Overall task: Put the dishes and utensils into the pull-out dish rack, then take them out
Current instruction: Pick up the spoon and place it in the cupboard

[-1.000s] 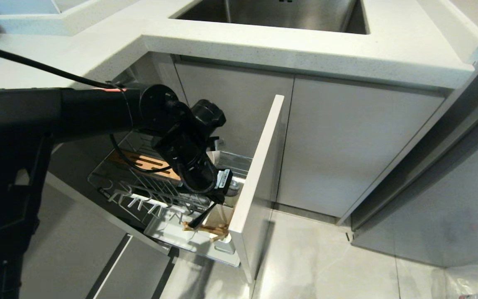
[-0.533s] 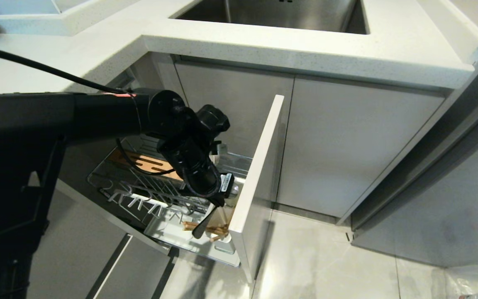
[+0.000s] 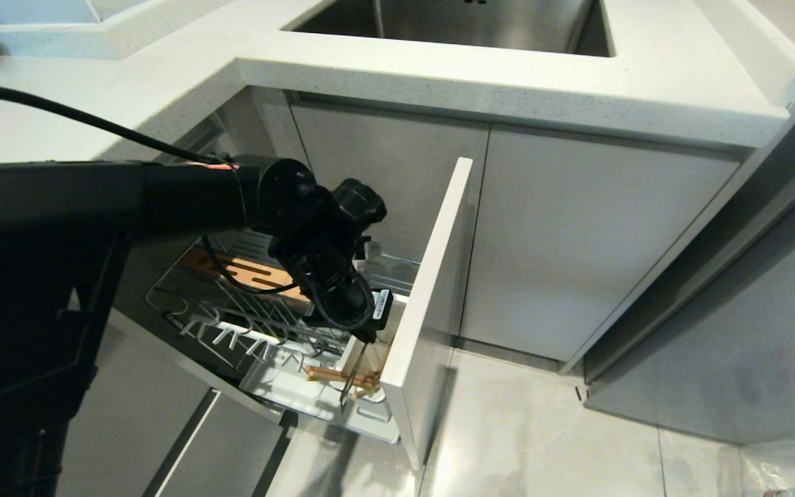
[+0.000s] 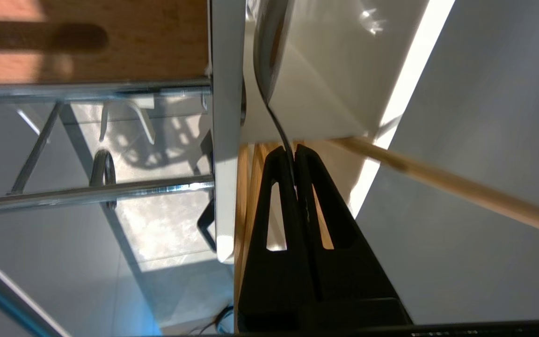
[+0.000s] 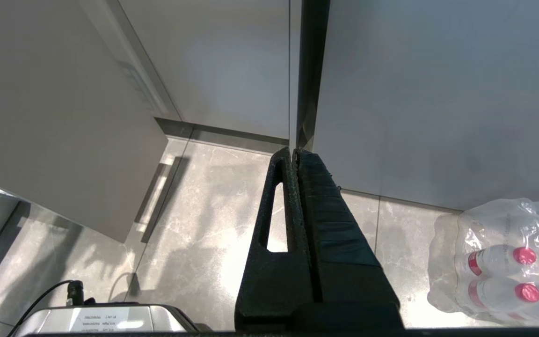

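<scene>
Left gripper (image 3: 350, 386) hangs fingers-down at about 6 o'clock in the head view. It is over the front corner of the pull-out dish rack (image 3: 246, 310), just inside the pale grey cabinet front (image 3: 432, 276). In the left wrist view its jaws are pressed together on a thin dark curved strip that looks like the handle of the spoon (image 4: 269, 107) seen edge-on. The strip curves up from the fingertips along the side of the white utensil cup (image 4: 325, 84) and widens into the spoon's round end at the top of the view.

At 9 o'clock in the head view the left arm's black forearm reaches in from the edge of the frame. Under it the rack is drawn out of the cabinet, and its slotted orange-wood strip (image 3: 232, 269) lies at the back of the chrome wires.

Light wooden chopsticks (image 3: 332, 375) lie nearly flat across the cup at the rack's front corner, just beside the gripper. Their long axis runs from about 9 o'clock to 3 o'clock, ends toward the cabinet front. In the left wrist view one chopstick (image 4: 461, 187) slants away from the fingertips while others lie alongside the fingers.

Above, at 12 o'clock, the steel sink (image 3: 453, 21) is set into the white desk (image 3: 508, 76).

Right gripper (image 5: 295, 152), seen only in its own wrist view, is closed on nothing. It points about level toward the grey cabinet fronts, with a wrapped pack of bottles (image 5: 498, 262) on the floor to the right.
</scene>
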`<state>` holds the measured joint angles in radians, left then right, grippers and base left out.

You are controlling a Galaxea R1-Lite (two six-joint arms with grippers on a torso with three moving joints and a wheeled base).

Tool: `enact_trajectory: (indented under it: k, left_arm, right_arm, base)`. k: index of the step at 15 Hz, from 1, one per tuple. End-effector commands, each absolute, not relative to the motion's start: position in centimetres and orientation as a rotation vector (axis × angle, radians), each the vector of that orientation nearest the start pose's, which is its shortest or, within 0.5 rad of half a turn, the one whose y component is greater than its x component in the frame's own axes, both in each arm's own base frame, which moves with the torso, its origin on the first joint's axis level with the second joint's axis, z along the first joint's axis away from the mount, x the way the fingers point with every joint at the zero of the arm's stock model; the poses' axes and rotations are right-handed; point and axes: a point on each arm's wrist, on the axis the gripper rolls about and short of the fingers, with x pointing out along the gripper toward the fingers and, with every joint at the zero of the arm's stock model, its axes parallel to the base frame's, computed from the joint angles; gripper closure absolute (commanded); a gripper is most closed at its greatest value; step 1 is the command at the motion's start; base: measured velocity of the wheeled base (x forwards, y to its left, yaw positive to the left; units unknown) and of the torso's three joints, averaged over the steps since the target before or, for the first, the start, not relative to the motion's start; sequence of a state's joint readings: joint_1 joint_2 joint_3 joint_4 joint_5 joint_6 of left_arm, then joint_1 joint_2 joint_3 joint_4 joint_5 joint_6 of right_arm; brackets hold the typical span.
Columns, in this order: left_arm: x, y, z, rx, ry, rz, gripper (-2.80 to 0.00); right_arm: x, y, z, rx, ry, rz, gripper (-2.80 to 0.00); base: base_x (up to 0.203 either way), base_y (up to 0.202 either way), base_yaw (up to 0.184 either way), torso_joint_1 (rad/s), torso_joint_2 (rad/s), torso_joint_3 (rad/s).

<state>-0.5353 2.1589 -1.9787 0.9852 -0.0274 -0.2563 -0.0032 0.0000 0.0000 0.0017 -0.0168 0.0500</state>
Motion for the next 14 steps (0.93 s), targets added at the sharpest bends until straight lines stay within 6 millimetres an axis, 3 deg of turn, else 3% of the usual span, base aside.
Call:
enact_trajectory:
  k: [1,14]
  left_arm:
    - [33.81,-20.12,19.77,0.066,1.187,-0.341,0.0]
    - [33.91,-20.08,19.5,0.056,1.199,-0.312,0.0]
  right_arm:
    - [-2.27,-0.03,7.49,0.051,0.003,-0.02,0.0]
    - [-2.27,-0.03,7.49,0.051,0.003,-0.02,0.0]
  base:
    - [0.0,0.0,0.0,0.0,0.0,0.0]
    - [0.0,0.0,0.0,0.0,0.0,0.0]
